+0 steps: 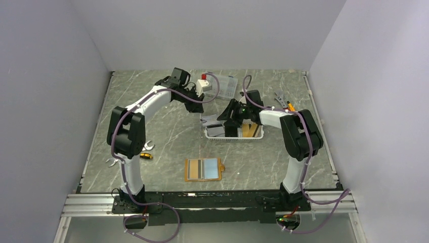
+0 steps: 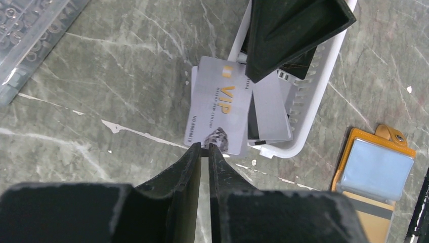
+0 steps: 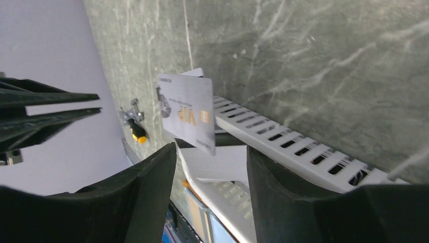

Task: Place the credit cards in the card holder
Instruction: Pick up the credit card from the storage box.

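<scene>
A grey-white VIP credit card (image 2: 220, 109) leans tilted over the left end of the white slotted basket (image 2: 313, 101), and also shows in the right wrist view (image 3: 187, 114). My left gripper (image 2: 205, 147) has its fingers almost together, with only a thin slit between them. Its tips are still short of the card and nothing shows between them. My right gripper (image 3: 210, 152) is open and empty above the basket (image 1: 253, 135). More cards lie in the basket: black (image 1: 216, 130), gold-brown (image 1: 249, 130) and grey striped (image 2: 270, 109). The orange card holder (image 1: 189, 169) lies open near the front, with a pale blue and a dark-striped tan card in it.
A clear compartment box (image 1: 225, 87) stands at the back. A yellow-black screwdriver (image 1: 146, 156) and a wrench (image 1: 112, 162) lie by the left arm. More tools (image 1: 284, 101) lie at the back right.
</scene>
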You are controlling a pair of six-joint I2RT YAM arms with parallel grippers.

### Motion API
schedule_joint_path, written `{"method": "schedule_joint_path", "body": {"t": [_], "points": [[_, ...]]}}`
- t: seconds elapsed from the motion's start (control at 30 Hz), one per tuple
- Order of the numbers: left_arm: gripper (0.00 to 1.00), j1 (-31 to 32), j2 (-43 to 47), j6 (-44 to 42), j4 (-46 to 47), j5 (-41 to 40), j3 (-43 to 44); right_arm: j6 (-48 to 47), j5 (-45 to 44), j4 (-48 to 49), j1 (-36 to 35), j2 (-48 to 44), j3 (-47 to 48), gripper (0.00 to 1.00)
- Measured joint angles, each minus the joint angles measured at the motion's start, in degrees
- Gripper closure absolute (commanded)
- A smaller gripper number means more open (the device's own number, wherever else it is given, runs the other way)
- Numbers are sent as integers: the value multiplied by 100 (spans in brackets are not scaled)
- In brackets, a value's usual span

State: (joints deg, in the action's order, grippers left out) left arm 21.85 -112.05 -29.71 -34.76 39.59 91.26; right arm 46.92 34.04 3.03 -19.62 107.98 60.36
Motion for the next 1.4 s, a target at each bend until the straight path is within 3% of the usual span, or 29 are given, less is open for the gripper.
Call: {"method": "schedule_joint_path", "body": {"t": [0.37,0.8,1.13,1.33,1.4], "points": [[86,282,-13,-111,151,-24,-463,564,249,1036,9,166,-107,59],[90,483,-20,-428,212,-249,-649,1032,363,1534,-59,391,-321,69],[90,546,-20,-629,57,-275,-682,1285,350,1908,-149,455,-417,100],[87,533,109,-669,-280,-146,-682,1325,350,2127,-153,361,-684,100],[81,492,321,-662,-398,-52,-684,1268,350,2127,-153,184,-846,100]]}}
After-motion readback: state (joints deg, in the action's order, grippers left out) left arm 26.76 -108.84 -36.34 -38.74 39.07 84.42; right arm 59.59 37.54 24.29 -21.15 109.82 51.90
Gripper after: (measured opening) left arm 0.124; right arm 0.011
